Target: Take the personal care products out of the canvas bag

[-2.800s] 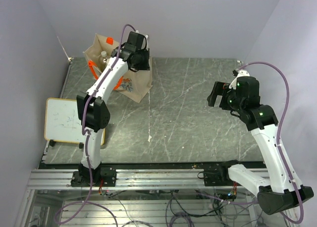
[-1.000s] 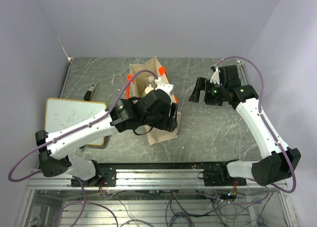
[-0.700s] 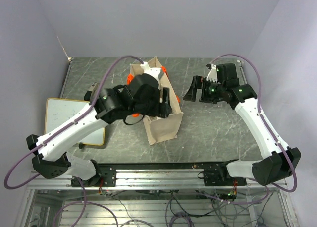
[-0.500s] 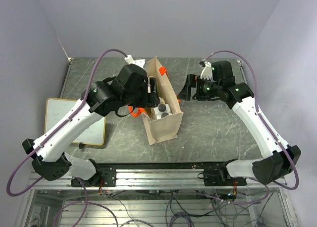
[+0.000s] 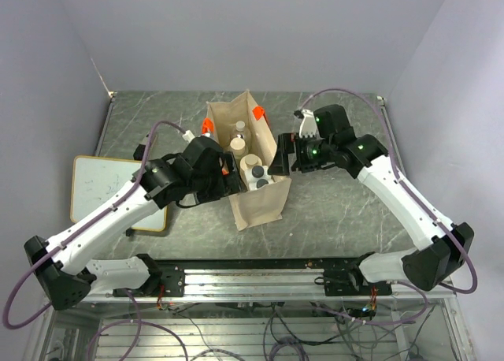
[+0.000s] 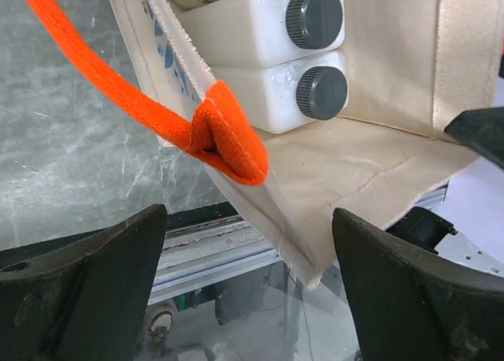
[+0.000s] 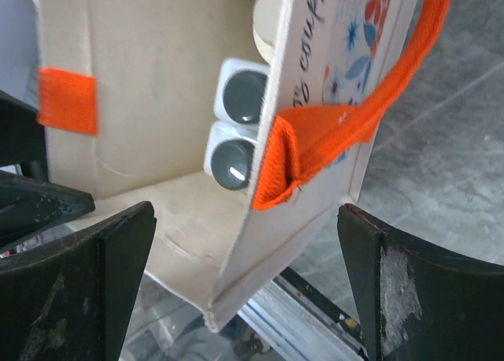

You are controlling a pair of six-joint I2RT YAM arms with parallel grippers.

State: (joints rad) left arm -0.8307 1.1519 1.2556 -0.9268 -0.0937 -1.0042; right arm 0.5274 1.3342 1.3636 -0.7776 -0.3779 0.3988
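The canvas bag (image 5: 257, 203) stands at mid-table with its mouth open upward and its orange handles (image 5: 207, 126) hanging at the sides. Inside it are two white squarish bottles with dark caps (image 5: 260, 179), two cream-capped ones (image 5: 250, 162) and a small clear one (image 5: 239, 128). My left gripper (image 5: 229, 176) is open at the bag's left wall. In the left wrist view the left gripper (image 6: 248, 290) straddles that wall's rim below an orange handle (image 6: 157, 109), with the white bottles (image 6: 260, 65) beyond. My right gripper (image 5: 281, 153) is open at the right wall; in its own view the right gripper (image 7: 248, 290) straddles the printed wall (image 7: 315, 180).
A flat whiteboard (image 5: 102, 189) lies at the table's left edge, with a small dark object (image 5: 142, 150) behind it. The aluminium rail (image 5: 252, 278) runs along the near edge, just beyond the bag's front corner. Walls close in at the back and sides.
My left gripper has opened, come off the top of the bag and moved to its left wall, uncovering the bottles. My right gripper moved left up to the right wall.
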